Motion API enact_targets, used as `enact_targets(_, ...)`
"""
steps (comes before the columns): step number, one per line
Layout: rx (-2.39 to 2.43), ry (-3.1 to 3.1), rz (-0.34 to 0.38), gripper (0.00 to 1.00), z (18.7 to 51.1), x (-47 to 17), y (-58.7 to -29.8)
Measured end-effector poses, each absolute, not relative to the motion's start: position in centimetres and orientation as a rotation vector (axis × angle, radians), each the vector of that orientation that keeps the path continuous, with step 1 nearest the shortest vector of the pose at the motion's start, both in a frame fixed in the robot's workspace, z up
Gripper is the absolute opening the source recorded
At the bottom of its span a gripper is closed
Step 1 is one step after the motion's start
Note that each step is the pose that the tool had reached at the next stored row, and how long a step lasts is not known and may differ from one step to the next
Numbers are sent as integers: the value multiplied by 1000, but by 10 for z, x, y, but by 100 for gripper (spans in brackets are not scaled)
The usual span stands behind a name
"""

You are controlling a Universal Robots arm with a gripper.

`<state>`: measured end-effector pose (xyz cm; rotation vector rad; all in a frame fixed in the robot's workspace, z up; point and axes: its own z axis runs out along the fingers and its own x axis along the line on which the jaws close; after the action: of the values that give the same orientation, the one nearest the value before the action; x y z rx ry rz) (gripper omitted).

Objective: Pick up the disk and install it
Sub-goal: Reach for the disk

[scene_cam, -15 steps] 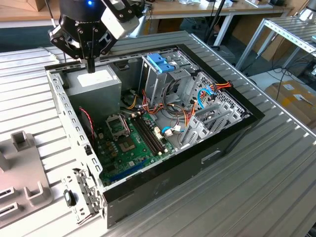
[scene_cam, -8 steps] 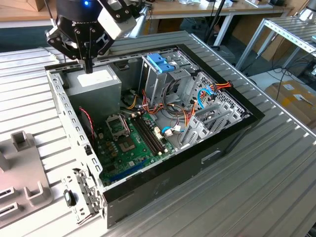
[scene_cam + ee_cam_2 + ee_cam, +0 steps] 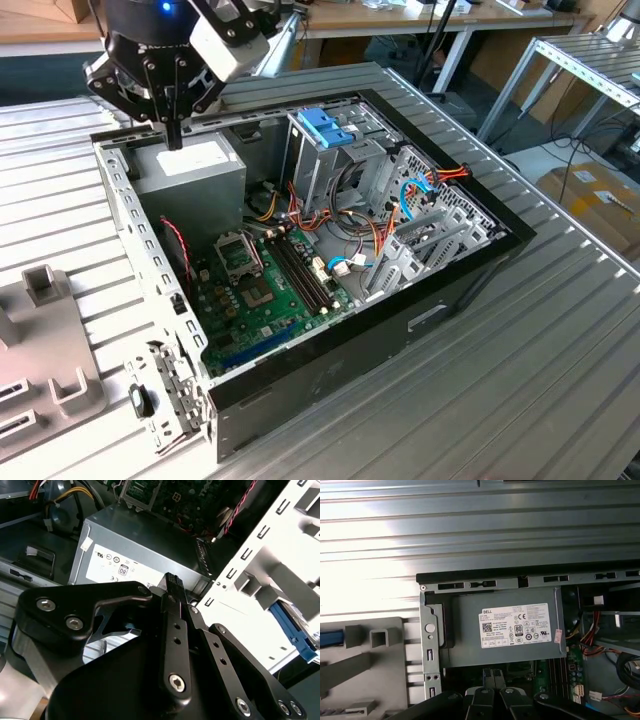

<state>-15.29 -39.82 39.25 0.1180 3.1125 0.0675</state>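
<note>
Disk point(image 3: 330, 637): we count one, its blue edge showing in the grey holder point(image 3: 370, 680) just outside the case point(image 3: 330, 360).
Case: one, open, its side wall between holder and motherboard point(image 3: 260, 290).
Claw point(image 3: 175, 140): one, fingers closed on nothing, hanging above the grey box point(image 3: 195, 170).
Grey box: one, white label up, in the case corner.
Blue bracket point(image 3: 325, 127): one, atop the drive cage beyond.
</note>
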Motion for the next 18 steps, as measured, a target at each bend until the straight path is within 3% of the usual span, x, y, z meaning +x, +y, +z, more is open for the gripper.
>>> enact_targets(18, 118, 3113, 67, 11, 392, -170, -398)
